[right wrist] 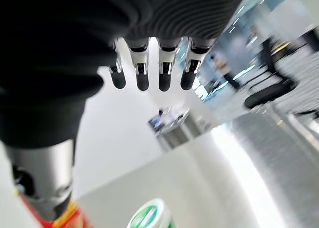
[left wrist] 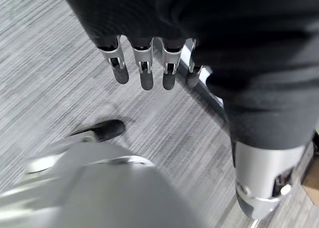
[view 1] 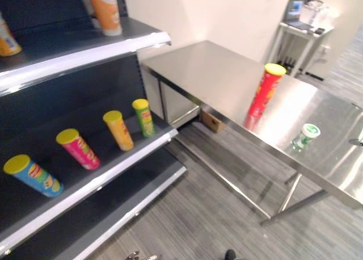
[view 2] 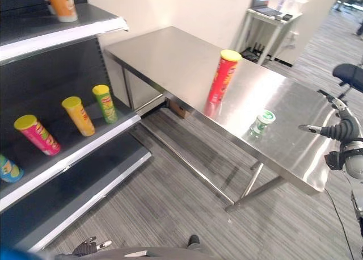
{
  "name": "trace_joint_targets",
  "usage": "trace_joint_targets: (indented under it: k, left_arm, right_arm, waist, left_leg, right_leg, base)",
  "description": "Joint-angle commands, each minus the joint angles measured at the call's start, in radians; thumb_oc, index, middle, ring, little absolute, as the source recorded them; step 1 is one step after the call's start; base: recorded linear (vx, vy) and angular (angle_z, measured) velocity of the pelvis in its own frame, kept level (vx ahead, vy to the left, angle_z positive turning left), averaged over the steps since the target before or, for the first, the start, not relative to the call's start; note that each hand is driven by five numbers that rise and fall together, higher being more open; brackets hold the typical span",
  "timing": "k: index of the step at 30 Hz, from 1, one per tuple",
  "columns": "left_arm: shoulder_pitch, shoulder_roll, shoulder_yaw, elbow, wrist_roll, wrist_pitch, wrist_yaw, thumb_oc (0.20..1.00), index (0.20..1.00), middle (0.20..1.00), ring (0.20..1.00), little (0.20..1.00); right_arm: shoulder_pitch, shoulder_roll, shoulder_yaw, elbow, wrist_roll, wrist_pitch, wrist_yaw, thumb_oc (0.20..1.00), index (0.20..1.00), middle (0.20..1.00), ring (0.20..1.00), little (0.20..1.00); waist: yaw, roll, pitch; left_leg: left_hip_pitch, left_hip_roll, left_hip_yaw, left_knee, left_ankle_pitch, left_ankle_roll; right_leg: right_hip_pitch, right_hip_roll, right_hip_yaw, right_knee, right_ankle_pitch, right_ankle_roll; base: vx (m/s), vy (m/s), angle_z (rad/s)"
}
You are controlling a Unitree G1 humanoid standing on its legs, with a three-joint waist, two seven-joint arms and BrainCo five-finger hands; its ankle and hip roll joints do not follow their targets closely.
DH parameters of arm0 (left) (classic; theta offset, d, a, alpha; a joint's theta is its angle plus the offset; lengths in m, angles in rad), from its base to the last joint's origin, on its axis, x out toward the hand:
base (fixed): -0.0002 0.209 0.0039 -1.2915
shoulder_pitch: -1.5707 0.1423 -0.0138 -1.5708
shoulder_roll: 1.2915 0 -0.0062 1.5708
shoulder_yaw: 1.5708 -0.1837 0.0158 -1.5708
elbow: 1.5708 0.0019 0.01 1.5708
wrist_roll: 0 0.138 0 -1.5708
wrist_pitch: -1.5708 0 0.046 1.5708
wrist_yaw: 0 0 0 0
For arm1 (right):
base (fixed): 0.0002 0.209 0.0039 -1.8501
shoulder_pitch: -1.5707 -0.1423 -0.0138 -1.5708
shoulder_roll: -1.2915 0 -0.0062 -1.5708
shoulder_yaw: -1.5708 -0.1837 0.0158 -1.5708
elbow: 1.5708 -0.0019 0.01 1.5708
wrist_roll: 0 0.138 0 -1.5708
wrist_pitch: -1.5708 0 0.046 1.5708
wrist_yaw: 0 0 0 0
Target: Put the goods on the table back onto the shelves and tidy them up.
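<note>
Right hand [view 2: 340, 129] – fingers straight, empty, beside table [view 2: 295, 152]; left hand [left wrist: 144, 63] relaxed, empty.

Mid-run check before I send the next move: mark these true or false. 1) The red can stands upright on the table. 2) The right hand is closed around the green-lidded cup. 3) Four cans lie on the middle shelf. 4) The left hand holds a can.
1) True: the red can stands upright on the steel table.
2) False: the right hand is open and holds nothing; the green-lidded cup stands apart from it on the table.
3) True: blue, pink, orange and green cans lie on the middle shelf.
4) False: the left hand is open over the floor, fingers empty.
</note>
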Motion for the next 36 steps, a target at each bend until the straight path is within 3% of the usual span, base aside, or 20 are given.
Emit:
trace_joint_targets:
  k: [1, 3, 15, 36]
  left_arm:
    - [-0.058, 0.027, -0.021, 0.029, -0.011, -0.025, -0.011, 1.0, 1.0, 1.0, 1.0, 1.0]
    - [-0.06, 0.028, -0.024, 0.044, -0.022, -0.026, -0.004, 1.0, 1.0, 1.0, 1.0, 1.0]
    - [-0.063, 0.022, -0.029, 0.063, -0.045, -0.029, 0.016, 1.0, 1.0, 1.0, 1.0, 1.0]
    - [-0.064, 0.025, -0.054, 0.054, -0.073, -0.032, 0.027, 1.0, 1.0, 1.0, 1.0, 1.0]
  right_arm:
    - [-0.104, -0.108, 0.056, 0.047, 0.025, -0.022, 0.027, 1.0, 1.0, 1.0, 1.0, 1.0]
    - [-0.16, -0.129, 0.13, 0.115, 0.026, -0.015, 0.048, 1.0, 1.0, 1.0, 1.0, 1.0]
    - [-0.325, -0.14, 0.306, 0.323, -0.107, 0.018, 0.021, 1.0, 1.0, 1.0, 1.0, 1.0]
    - [-0.448, -0.084, 0.411, 0.51, -0.14, 0.049, 0.013, 1.0, 1.0, 1.0, 1.0, 1.0]
  waist:
    - [0.03, 0.003, 0.017]
    - [0.045, 0.001, 0.018]
    - [0.068, 0.001, 0.024]
    - [0.09, 0.017, 0.039]
  left_leg:
    - [-0.023, 0.06, -0.097, 0.005, -0.017, -0.029]
    - [-0.033, 0.069, -0.112, 0.005, -0.008, -0.038]
    - [-0.052, 0.085, -0.142, 0.005, 0.009, -0.053]
    - [-0.085, 0.111, -0.181, 0.005, 0.035, -0.071]
  right_leg:
    - [0.014, -0.063, -0.045, 0.04, -0.044, 0.065]
    - [0.024, -0.057, -0.062, 0.04, -0.055, 0.058]
    - [0.041, -0.041, -0.098, 0.034, -0.066, 0.047]
    - [0.049, -0.006, -0.136, 0.019, -0.087, 0.026]
  base:
    - [0.0, -0.046, 0.26]
    - [0.01, -0.064, 0.26]
    - [0.0, -0.037, 0.11]
    - [0.0, -0.024, 0.06]
